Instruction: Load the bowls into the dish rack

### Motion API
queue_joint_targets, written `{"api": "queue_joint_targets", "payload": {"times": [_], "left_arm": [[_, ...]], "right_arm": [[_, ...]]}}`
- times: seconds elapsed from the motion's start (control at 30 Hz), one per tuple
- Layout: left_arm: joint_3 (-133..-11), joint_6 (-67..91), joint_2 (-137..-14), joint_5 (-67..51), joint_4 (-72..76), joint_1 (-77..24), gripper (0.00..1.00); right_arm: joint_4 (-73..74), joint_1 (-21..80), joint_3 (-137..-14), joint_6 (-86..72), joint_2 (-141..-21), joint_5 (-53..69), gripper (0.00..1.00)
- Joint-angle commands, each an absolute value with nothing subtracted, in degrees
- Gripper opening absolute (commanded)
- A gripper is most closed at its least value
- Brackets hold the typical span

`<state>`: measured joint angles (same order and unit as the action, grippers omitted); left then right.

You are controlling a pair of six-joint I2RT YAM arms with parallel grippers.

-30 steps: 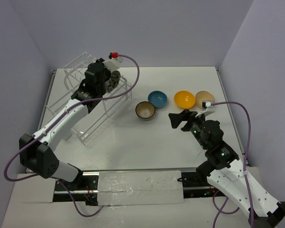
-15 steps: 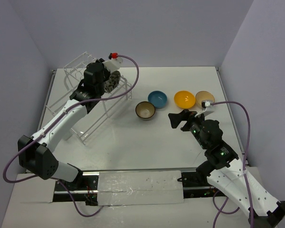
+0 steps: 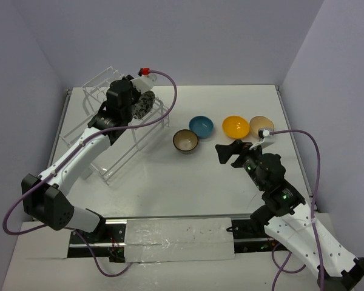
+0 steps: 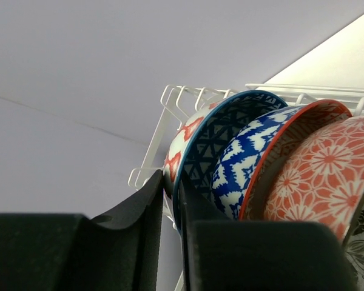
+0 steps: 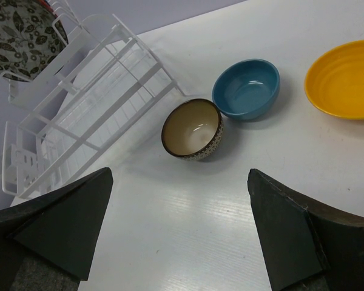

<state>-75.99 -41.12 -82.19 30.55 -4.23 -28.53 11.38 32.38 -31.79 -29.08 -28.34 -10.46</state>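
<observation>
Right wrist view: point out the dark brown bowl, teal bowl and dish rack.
dark brown bowl (image 5: pixel 192 129): right wrist view, inside bottom.
teal bowl (image 5: pixel 247 88): right wrist view, inside bottom.
dish rack (image 5: pixel 23 160): right wrist view, slotted lower-left end.

Atop the dish rack (image 4: pixel 303 90), the blurred left pincer (image 4: pixel 171 185) blocks the lower part of the teal-rimmed bowl (image 4: pixel 221 136), whose rim it pinches. The frame edge crops the salmon bowl (image 4: pixel 321 176) farther along the rack. Seen from overhead, the left arm's wrist hides that pincer and most racked bowls, leaving only a grey patterned bowl (image 3: pixel 147 103) peeking out. Right of the rack, the orange-yellow bowl (image 5: pixel 346 79) runs off the right wrist view.
</observation>
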Motion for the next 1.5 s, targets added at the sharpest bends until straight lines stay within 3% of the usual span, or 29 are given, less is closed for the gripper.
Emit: {"api": "queue_joint_targets", "payload": {"times": [0.0,0.2,0.53,0.8,1.2,1.33,1.47], "left_arm": [[-77.17,-38.14,-80.51,24.61,-3.87,-29.53,0.20],[-77.96,-38.06,-80.86,24.61,-4.22,-29.53,0.32],[-79.63,-35.78,-81.30,23.29,-6.15,-29.53,0.38],[-83.14,-31.30,-80.16,21.45,-7.64,-29.53,0.56],[-85.51,-27.17,-79.28,23.03,-7.65,-29.53,0.64],[-89.89,-20.76,-77.79,23.38,-9.49,-29.53,0.75],[-93.68,-10.50,-75.77,25.74,-13.43,-29.53,0.94]], "right_arm": [[10.72,32.70,-31.29,-29.27,-27.86,-11.25,1.00],[10.72,32.70,-31.20,-29.27,-27.95,-11.34,1.00],[10.64,32.70,-31.46,-29.18,-28.04,-11.16,1.00],[10.37,32.70,-31.82,-28.92,-28.74,-11.16,1.00],[10.20,32.70,-31.82,-28.92,-29.00,-10.81,1.00],[11.07,32.70,-32.60,-29.61,-30.32,-11.42,1.00],[13.61,32.78,-34.36,-30.85,-33.57,-13.97,1.00]]}}
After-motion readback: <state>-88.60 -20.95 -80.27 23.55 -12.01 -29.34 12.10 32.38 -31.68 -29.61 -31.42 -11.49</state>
